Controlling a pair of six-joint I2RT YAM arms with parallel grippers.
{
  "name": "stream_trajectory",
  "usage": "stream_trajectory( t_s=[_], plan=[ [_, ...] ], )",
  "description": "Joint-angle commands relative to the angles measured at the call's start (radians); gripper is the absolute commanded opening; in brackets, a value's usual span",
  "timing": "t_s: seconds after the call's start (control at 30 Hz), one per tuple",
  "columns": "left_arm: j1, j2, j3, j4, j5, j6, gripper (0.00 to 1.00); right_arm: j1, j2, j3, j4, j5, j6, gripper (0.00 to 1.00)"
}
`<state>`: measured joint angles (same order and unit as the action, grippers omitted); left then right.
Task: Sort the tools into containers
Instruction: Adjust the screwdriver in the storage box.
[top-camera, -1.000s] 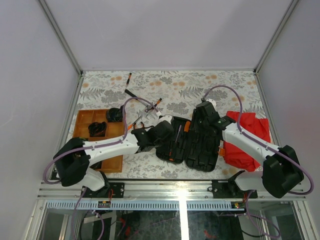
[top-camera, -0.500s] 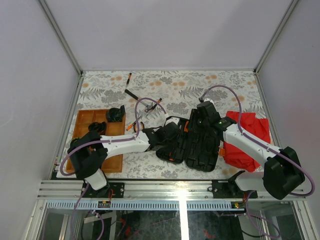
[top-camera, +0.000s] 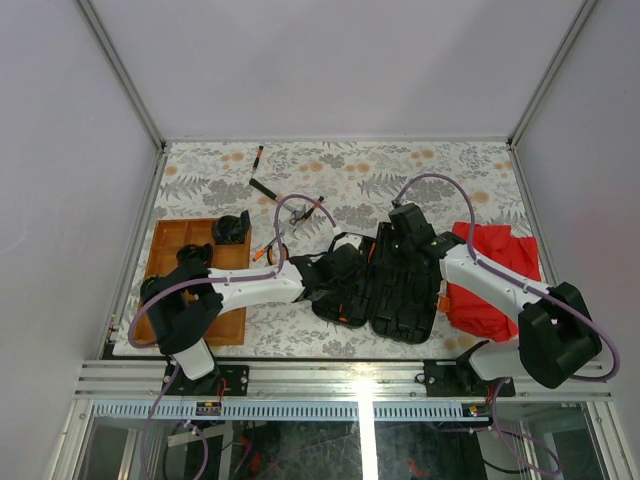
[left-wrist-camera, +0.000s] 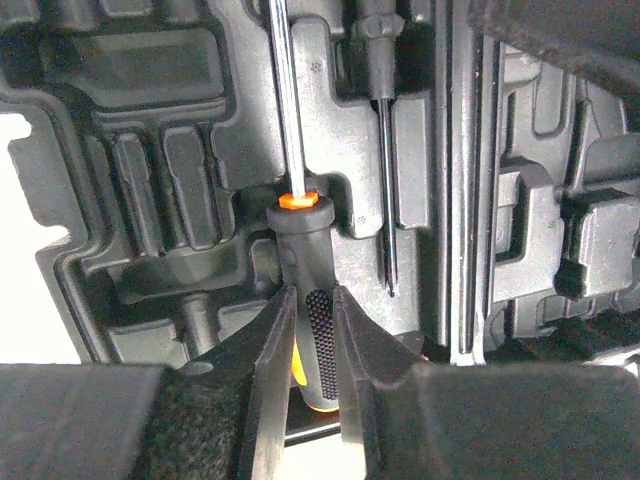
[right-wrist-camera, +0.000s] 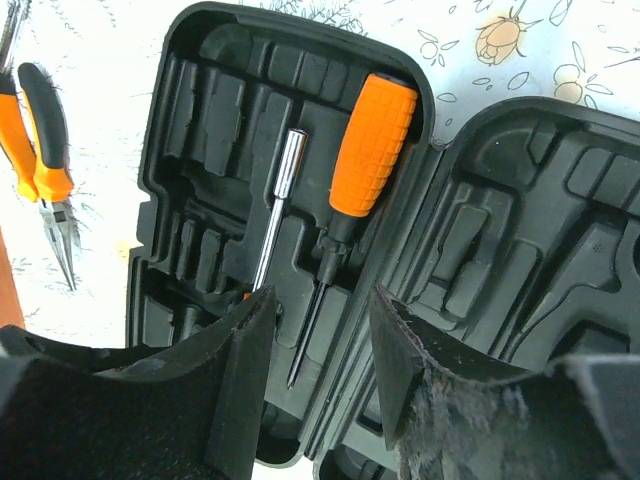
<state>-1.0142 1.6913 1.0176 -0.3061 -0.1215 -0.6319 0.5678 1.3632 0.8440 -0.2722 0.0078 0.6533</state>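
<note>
Your left gripper (left-wrist-camera: 310, 305) is pinching the black-handled screwdriver (left-wrist-camera: 297, 235). Its jaws are drawn narrow, and the pads look pressed to either side of the grip just behind the orange collar. The tool is lying in a moulded slot in the left half of the tool case (top-camera: 405, 295). You are taking it at the handle's end, likely because the recess leaves room for fingers there. Your right gripper (right-wrist-camera: 322, 300) is hovering over the case near its hinge, jaws moderately wide and holding nothing. It is probably staying out of the left arm's way. An orange-handled driver (right-wrist-camera: 372, 140) is sitting in a neighbouring slot. Pliers (right-wrist-camera: 45, 160) are lying loose just left of the case, and the wooden tray (top-camera: 165, 240) is sitting at the near left.
</note>
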Motion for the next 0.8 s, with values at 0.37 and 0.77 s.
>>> stream_trajectory(
  t_s=[0.37, 0.77],
  plan=[
    [0.009, 0.045, -0.045, 0.111, 0.056, -0.017, 0.17, 0.001, -0.094, -0.028, 0.104, 0.091, 0.036, 1.0],
    [0.046, 0.022, -0.105, 0.186, 0.133, -0.032, 0.14, -0.075, -0.105, -0.043, 0.175, 0.044, 0.046, 0.99]
  ],
)
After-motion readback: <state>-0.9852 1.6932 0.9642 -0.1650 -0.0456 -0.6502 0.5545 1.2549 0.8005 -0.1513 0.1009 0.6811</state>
